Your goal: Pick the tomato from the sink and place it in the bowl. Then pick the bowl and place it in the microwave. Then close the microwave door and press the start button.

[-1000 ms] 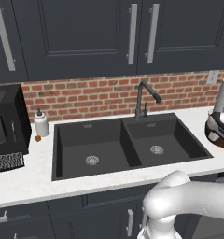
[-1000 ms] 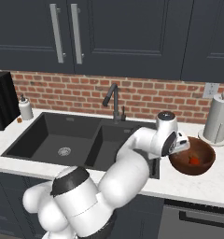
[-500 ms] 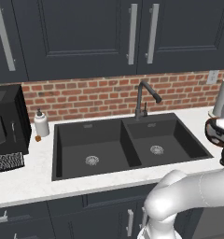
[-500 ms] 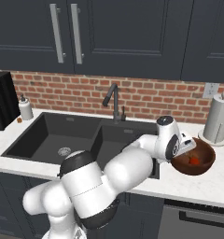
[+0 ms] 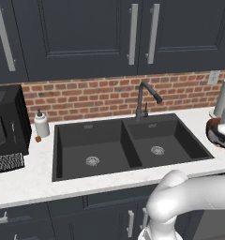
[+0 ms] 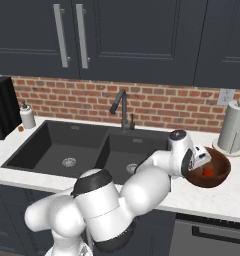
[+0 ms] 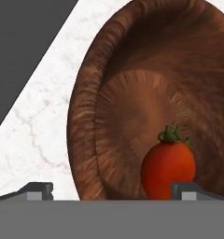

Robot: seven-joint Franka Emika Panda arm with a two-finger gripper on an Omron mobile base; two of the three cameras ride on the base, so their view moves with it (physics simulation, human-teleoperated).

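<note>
The reddish-brown bowl point(image 6: 218, 179) stands on the white counter right of the black sink point(image 6: 57, 141). The red tomato point(image 7: 168, 168) lies loose inside the bowl point(image 7: 132, 107), and it shows as a red spot point(image 6: 208, 171) from the right base. My gripper point(image 7: 114, 191) is open and straddles the bowl's near rim, with one fingertip point(image 7: 39, 190) over the counter and the other beside the tomato. It holds nothing. From the left base, the hand point(image 5: 224, 135) covers most of the bowl point(image 5: 212, 129). Both basins of the sink point(image 5: 105, 140) hold nothing. The microwave, its door and its start button are out of view.
A paper towel roll point(image 6: 233, 127) stands just behind the bowl. The black faucet point(image 6: 121, 105) rises behind the sink. At the far left sit a soap bottle point(image 5: 41, 124), a tiny orange object point(image 5: 38, 138) and a black countertop appliance point(image 5: 6, 122). Dark cabinets hang overhead.
The hand has shifted a little right and down onto the bowl's near rim, and the elbow has swung forward. The tomato and bowl have stayed put. The gripper has stayed open.
</note>
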